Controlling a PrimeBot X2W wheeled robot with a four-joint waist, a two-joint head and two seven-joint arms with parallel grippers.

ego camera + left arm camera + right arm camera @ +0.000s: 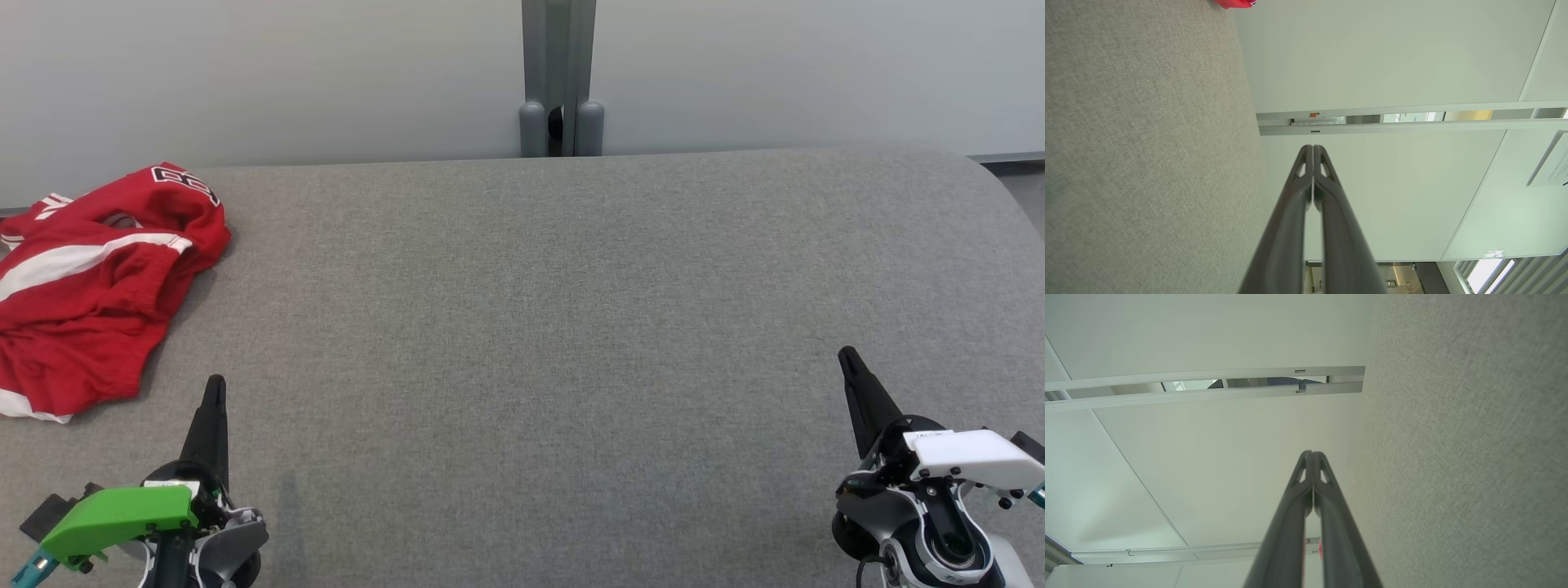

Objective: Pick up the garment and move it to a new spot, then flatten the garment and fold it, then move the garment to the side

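The garment is a red piece with white stripes and a dark number print. It lies crumpled at the far left of the grey fabric table, partly cut off by the head view's left edge. A red scrap of the garment peeks in at the top of the left wrist view. My left gripper hovers at the lower left, just right of and nearer than the garment, shut and empty. At the lower right my right gripper is also shut with nothing in it. Both wrist views show the fingertips pressed together: left gripper, right gripper.
Pale partition panels stand along the table's far edge, joined by a grey post at the middle. The table's rounded far right corner meets a strip of floor.
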